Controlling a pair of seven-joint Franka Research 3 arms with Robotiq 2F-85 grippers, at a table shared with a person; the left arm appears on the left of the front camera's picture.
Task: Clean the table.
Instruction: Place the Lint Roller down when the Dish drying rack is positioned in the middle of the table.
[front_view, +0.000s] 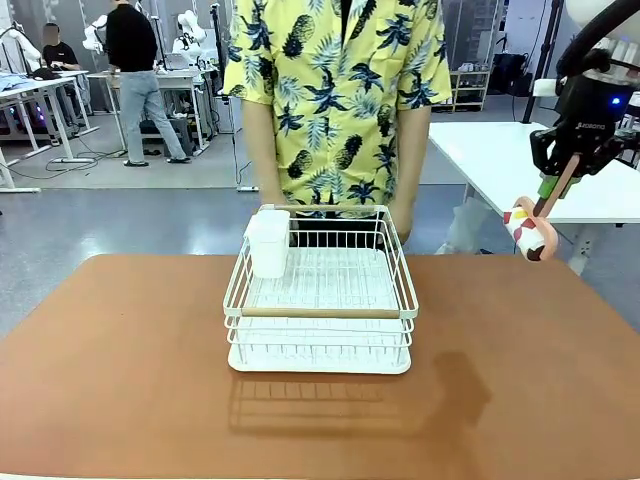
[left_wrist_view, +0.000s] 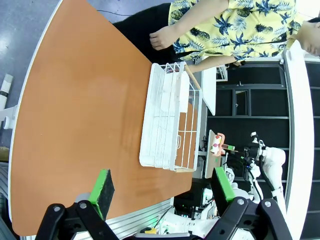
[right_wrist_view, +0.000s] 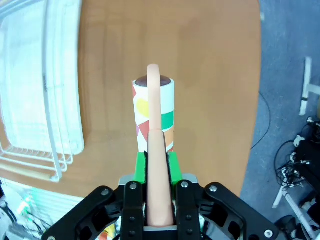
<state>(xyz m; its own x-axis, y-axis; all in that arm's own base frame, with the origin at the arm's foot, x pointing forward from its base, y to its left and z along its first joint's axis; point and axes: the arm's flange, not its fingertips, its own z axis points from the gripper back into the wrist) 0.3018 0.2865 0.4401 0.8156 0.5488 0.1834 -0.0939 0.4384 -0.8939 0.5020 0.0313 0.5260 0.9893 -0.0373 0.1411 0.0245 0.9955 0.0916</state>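
The right gripper (front_view: 553, 187) is hanging in the air above the right end of the table (front_view: 120, 370), its green pads (right_wrist_view: 141, 167) pressing together on the peach handle of a lint roller (front_view: 532, 229). In the right wrist view (right_wrist_view: 159, 170) the handle is running straight out from between the fingers, and the roller's drum, white with red, yellow and green shapes (right_wrist_view: 154, 115), is lying just past the fingertips, in line with them. In the front view the roller is dangling below the fingers, clear of the tabletop, its drum tilting down toward the table's middle.

The table is lying under and ahead of both grippers, its long axis running left to right across the front view, its far long edge facing the person in the yellow pineapple shirt (front_view: 335, 100). A white wire dish rack (front_view: 320, 295) is sitting near the middle of it, off to the left of the right gripper's fingers in the right wrist view (right_wrist_view: 35, 90), with a white cup holder (front_view: 268, 243) clipped to its far left corner.

The left gripper (left_wrist_view: 162, 192) is standing with its fingers spread wide and nothing between them, the rack (left_wrist_view: 167, 122) lying ahead of its fingertips and the tabletop (left_wrist_view: 80, 125) stretching beyond. The person's hand (left_wrist_view: 162, 37) is hovering by the rack's far side.
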